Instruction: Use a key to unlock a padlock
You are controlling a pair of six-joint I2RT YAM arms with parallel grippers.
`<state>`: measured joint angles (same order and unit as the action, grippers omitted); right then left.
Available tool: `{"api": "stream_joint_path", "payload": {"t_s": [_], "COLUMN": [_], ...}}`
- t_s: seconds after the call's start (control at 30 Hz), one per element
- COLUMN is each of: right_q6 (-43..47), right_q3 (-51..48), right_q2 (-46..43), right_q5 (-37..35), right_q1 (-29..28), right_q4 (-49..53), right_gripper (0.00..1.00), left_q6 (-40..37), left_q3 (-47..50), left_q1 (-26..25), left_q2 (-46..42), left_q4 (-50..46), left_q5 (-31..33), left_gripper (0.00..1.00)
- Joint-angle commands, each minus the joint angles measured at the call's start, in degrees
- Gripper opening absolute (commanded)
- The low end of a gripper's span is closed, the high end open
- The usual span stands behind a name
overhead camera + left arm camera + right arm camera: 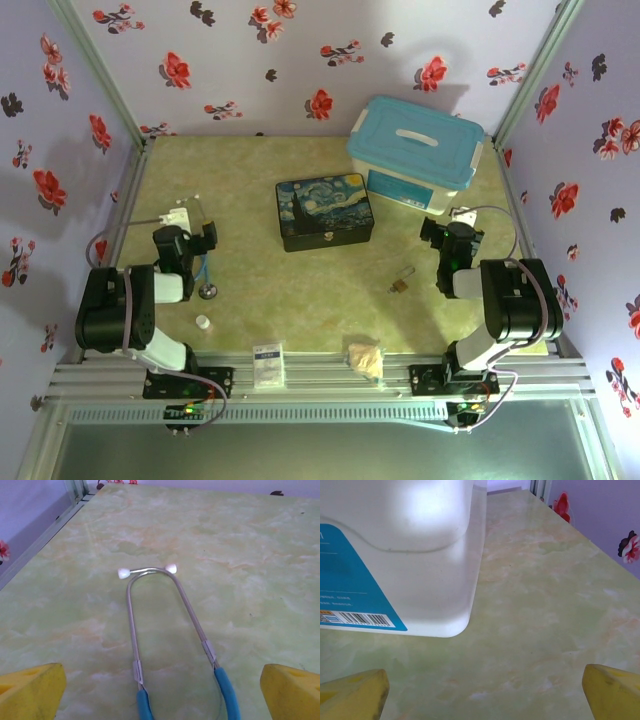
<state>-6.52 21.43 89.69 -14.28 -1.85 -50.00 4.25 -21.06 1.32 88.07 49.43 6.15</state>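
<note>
A pale green marbled table point(300, 300) fills the middle of the overhead view, enclosed by lilac walls printed with red flowers point(60, 120). Two black robot arms stand at the bottom edge, the left arm point(125, 305) at lower left and the right arm point(515, 300) at lower right.

A translucent plastic storage box with a light blue lid point(415, 150) sits at upper right. A dark rectangular box painted with a swirling blue and yellow night sky point(324, 212) lies at centre. At left, a stethoscope with blue tubing and a round metal head point(207, 291) lies just beside the left arm. Along the bottom edge are a crumpled beige lump point(365, 358) and a small white card point(268, 365).

The tiny brass-gold padlock point(399, 286) rests on the table, right of centre, below and right of the painted box and left of the right arm, apart from both arms. A thin grey sliver point(407, 271) rises from its upper right, too small to identify. A small white bottle cap point(203, 322) lies at lower left.

In the left wrist view, the left arm's yellow fingers point(30, 692) sit in the bottom corners, spread wide and holding nothing. In the right wrist view, the right arm's yellow fingers point(352, 695) are likewise spread wide and hold nothing, with the storage box at upper left.
</note>
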Motion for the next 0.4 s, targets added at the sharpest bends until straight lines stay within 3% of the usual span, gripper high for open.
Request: {"api": "stream_joint_path", "payload": {"t_s": [0.0,0.37], "right_q6": [1.1,1.4], "right_q3": [0.7,1.0], "right_q2": [-0.5,-0.4], "right_q5": [0.7,4.3], "right_q1": [0.4,1.1], "right_q4": [-0.6,-0.3], "right_gripper": [0.99,0.99], "left_q6": [-2.0,-2.1], "left_q3": [-1.0,-1.3], "left_q1": [-0.7,-1.1], "left_q2": [0.3,0.4], "left_q4": [2.3,1.9], "left_q5": [0.2,0.8], "left_gripper": [1.0,1.0]}}
